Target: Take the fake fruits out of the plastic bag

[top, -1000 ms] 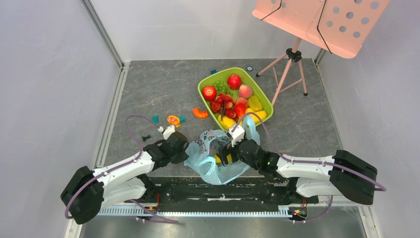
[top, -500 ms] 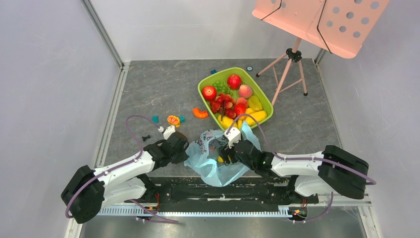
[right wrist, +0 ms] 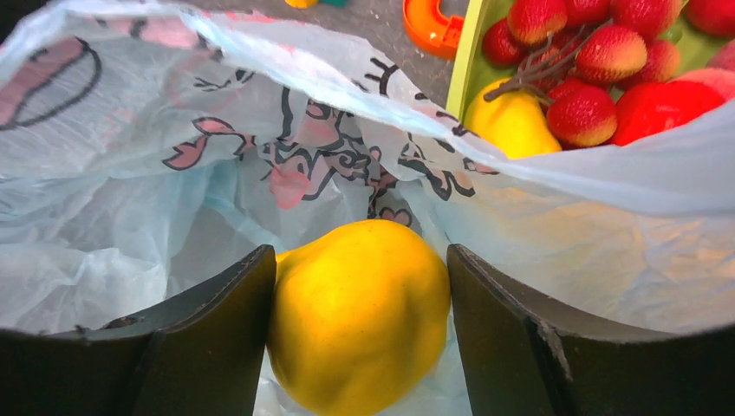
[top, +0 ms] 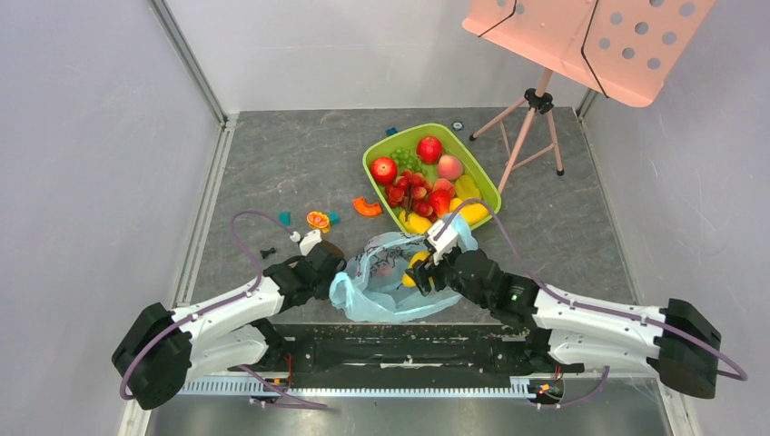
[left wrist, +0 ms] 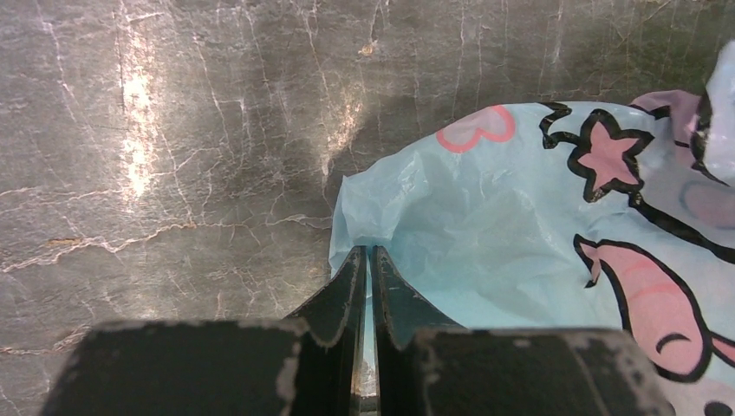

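The light-blue plastic bag (top: 377, 283) with pink and dark cartoon prints lies at the near edge of the table between both arms. My left gripper (top: 332, 266) is shut on the bag's left edge (left wrist: 373, 225). My right gripper (top: 425, 270) is shut on a large yellow fake fruit (right wrist: 357, 312) at the bag's mouth; the fruit also shows in the top view (top: 415, 268). The bag's thin wall (right wrist: 260, 173) stands open behind the fruit. Whether other fruits are inside the bag is hidden.
A green tray (top: 488, 185) behind the bag holds several red, yellow and green fruits; its near end shows in the right wrist view (right wrist: 472, 52). Small coloured pieces (top: 318, 220) and an orange piece (top: 367, 207) lie left of the tray. A pink music stand (top: 536, 100) stands at the back right.
My right gripper has come up in the bag's mouth with the yellow fruit in it. The bag has been pulled open and flatter. The left gripper has kept its hold.
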`<state>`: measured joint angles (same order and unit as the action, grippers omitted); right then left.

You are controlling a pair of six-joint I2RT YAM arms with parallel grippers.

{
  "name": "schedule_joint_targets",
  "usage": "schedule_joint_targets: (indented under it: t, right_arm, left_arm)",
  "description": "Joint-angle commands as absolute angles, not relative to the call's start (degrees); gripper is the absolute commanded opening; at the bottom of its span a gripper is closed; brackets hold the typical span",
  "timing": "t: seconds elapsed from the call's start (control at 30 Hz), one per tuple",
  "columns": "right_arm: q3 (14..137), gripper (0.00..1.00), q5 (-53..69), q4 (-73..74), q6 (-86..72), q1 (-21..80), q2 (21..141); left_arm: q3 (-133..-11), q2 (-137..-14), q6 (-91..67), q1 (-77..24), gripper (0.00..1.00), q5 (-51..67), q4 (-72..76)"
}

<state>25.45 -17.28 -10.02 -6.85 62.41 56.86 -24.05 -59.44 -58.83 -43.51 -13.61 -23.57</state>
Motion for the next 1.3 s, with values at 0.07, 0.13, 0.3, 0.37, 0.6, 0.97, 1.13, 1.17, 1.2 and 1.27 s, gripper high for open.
schedule_joint_targets:
  t: [0.07, 0.13, 0.3, 0.37, 0.6, 0.97, 1.13, 1.17, 1.2, 1.27]
  right_arm:
    - [31.5, 0.69, -12.6, -2.1, -6.7, 62.4, 50.1]
    - [32.4, 0.69, -11.5, -1.4, -6.9, 62.4, 48.9]
    - [32.1, 0.69, -8.4, -3.2, -6.2, 62.4, 48.1]
    - [30.1, 0.7, -6.4, -5.6, -5.0, 62.4, 48.9]
    - [18.1, 0.72, -5.0, -22.2, -2.8, 62.4, 56.1]
    - [13.3, 0.98, -2.4, -31.1, -3.2, 62.4, 61.9]
    - [14.2, 0.98, -1.9, -27.5, -3.3, 62.6, 60.8]
    - [14.1, 0.98, -1.8, -27.0, -3.3, 62.7, 60.4]
    - [14.0, 0.98, -1.8, -26.3, -3.3, 62.8, 60.2]
    - [13.9, 0.98, -1.8, -25.2, -3.1, 62.9, 60.1]
  left_arm:
    - [-24.9, -59.2, -57.1, -43.3, 0.11, -15.1, -22.2]
    - [-25.1, -58.8, -57.0, -43.4, 0.1, -15.0, -22.2]
    - [-25.7, -57.9, -55.7, -43.4, 0.1, -14.9, -22.3]
    - [-26.0, -57.4, -54.8, -43.4, 0.1, -14.8, -22.3]
    - [-25.9, -54.7, -52.3, -43.6, 0.09, -16.0, -22.4]
    - [-25.6, -55.1, -50.5, -44.1, 0.08, -16.8, -22.7]
    - [-25.6, -55.8, -50.4, -44.1, 0.08, -16.7, -22.2]
    - [-25.5, -55.8, -50.4, -44.1, 0.08, -16.7, -22.0]
    - [-25.5, -55.9, -50.4, -44.1, 0.08, -16.7, -21.9]
    - [-25.4, -56.2, -50.4, -44.1, 0.08, -16.6, -21.7]
